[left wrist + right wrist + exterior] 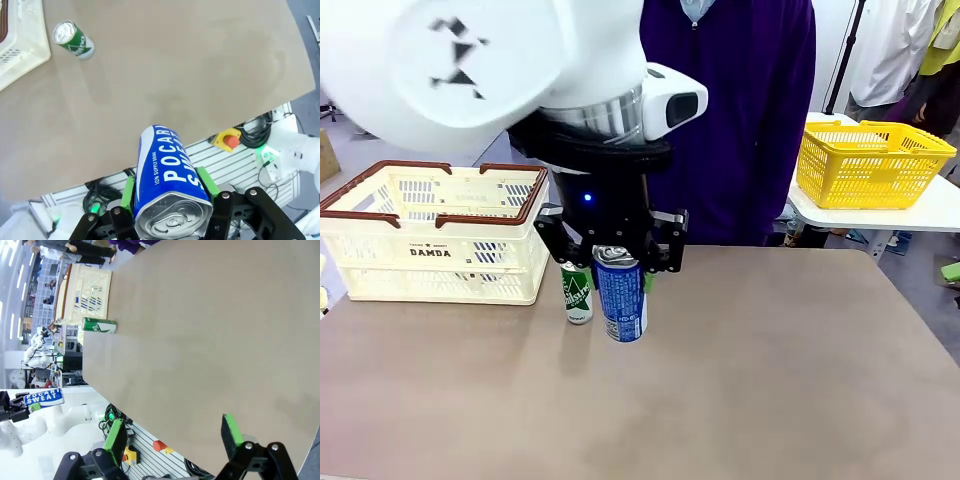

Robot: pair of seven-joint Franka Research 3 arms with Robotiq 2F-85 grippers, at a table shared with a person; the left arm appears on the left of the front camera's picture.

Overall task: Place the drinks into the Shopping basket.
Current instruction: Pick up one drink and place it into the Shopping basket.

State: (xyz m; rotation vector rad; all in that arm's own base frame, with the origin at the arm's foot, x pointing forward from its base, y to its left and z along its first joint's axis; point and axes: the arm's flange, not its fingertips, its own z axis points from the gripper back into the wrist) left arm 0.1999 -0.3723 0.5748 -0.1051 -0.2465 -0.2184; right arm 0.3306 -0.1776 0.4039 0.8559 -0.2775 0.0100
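Over the counter [770, 380], the left hand [618, 262] has its green pads clamped tight on the blue can [621, 300], holding it clear of the surface. The green can [578, 293] stands untouched on the counter, near the Shopping basket [380, 250]. The right hand [172, 436] hangs wide open, empty. No can shows in the basket, so by my read both drinks are yet to go in, one of them already gripped.

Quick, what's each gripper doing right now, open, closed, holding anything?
Left gripper: closed on the blue can.
Right gripper: open, holding nothing.
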